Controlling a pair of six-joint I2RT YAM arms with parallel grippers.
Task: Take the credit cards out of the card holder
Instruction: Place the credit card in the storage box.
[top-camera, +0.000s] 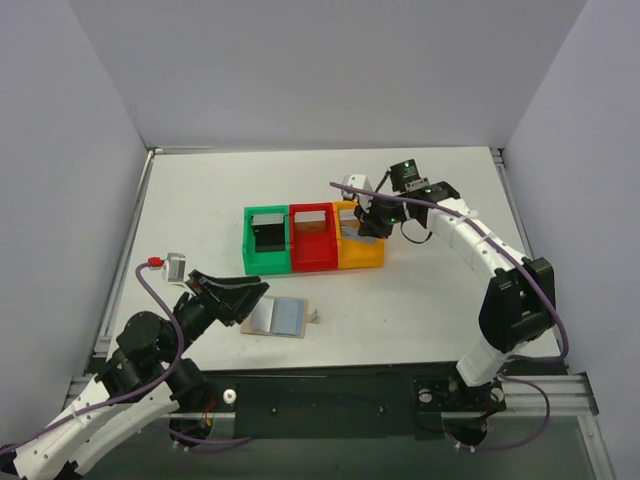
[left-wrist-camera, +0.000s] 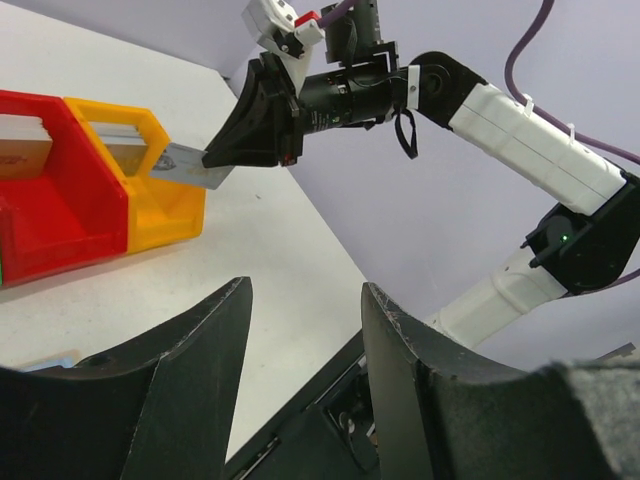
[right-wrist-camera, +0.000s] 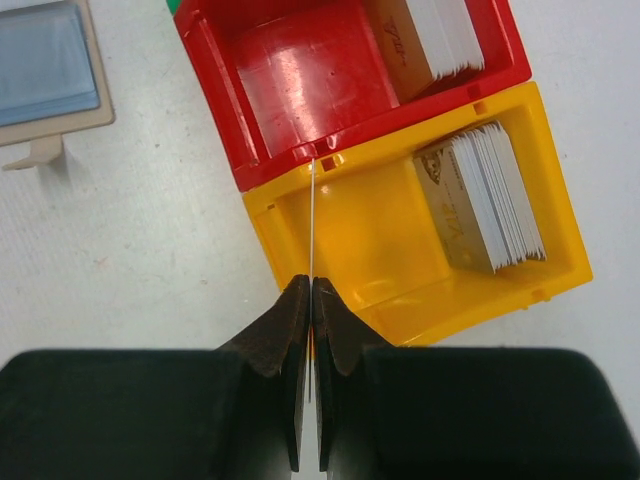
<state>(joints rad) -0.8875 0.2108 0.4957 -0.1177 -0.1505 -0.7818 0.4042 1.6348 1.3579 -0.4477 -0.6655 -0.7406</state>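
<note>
One card (right-wrist-camera: 312, 220) is pinched in the right tool (right-wrist-camera: 312, 290) over the orange bin (right-wrist-camera: 350, 230), almost in. Meanwhile the card holder (top-camera: 280, 317) lies open on the table (top-camera: 420, 290) by the left tool (left-wrist-camera: 305, 285), jaws apart and empty; leftovers unclear.

On table (top-camera: 420, 290): green bin (top-camera: 265, 263); red bin (top-camera: 313, 261); orange bin (top-camera: 361, 258)

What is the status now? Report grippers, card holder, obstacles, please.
Right gripper shut on a card, above orange bin. Left gripper open, empty, beside card holder. Card holder lies open on table. Nothing in the way.
</note>
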